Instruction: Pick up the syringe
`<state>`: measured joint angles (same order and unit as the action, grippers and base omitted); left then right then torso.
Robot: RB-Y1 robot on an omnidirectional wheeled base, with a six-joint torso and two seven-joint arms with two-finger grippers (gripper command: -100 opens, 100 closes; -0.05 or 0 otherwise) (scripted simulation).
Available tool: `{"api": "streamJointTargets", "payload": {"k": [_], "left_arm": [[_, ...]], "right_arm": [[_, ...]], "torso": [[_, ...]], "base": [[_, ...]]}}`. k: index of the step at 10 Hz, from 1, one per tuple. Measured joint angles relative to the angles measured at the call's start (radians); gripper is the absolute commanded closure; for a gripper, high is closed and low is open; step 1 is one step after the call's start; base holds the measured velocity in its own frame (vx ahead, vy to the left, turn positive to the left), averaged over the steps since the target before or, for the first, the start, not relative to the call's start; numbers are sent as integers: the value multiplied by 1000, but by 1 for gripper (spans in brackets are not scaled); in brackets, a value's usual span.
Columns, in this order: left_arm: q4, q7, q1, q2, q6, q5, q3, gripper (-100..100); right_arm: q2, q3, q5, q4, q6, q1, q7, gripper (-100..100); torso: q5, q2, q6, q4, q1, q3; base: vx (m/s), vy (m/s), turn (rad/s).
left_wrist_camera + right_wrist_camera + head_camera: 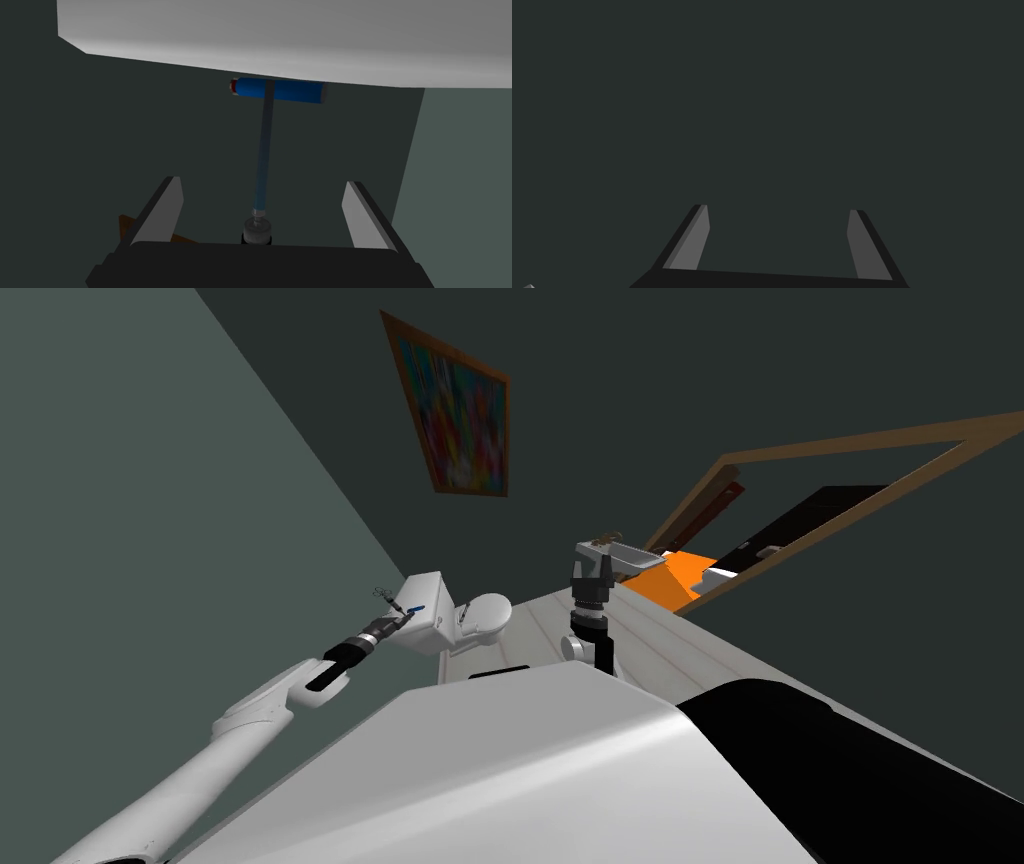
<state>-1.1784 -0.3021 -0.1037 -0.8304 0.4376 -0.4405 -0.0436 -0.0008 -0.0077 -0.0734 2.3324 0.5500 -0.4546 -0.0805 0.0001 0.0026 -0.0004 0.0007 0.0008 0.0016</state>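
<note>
Left gripper (262, 181) wide open, both fingers (160, 215) standing well apart. Right down the middle runs the syringe (263, 150), a slim blue shaft touching neither finger, its grey end sitting just at the gripper's dark body. At the far end it crosses a short blue cylinder (295, 90), red-tipped, lying against the edge of a white slab (300, 40). Dark wall behind, and a brown corner (127, 225) peeks past one finger.

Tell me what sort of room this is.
Probably a bathroom: a white toilet with its tank stands against the dark wall, and a grey basin sits nearer the wooden door frame.
</note>
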Motion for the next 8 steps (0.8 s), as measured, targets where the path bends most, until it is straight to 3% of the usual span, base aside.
{"api": "streamJointTargets", "payload": {"k": [4,6,8], "left_arm": [[96,20,121,-15,-23,-2,-60,-100],[164,19,185,-15,-10,-1,-64,-100],[221,30,243,-27,-21,-2,-102,-100]], "right_arm": [[0,0,0,0,0,0,0,0],[0,0,0,0,0,0,0,0],[0,0,0,0,0,0,0,0]], "torso": [[0,6,-1,2,-1,4],[0,0,-1,0,0,0],[0,4,-1,1,-1,3]], "base": [[-110,-15,-34],[-49,-1,-43],[-95,-19,-30]]}}
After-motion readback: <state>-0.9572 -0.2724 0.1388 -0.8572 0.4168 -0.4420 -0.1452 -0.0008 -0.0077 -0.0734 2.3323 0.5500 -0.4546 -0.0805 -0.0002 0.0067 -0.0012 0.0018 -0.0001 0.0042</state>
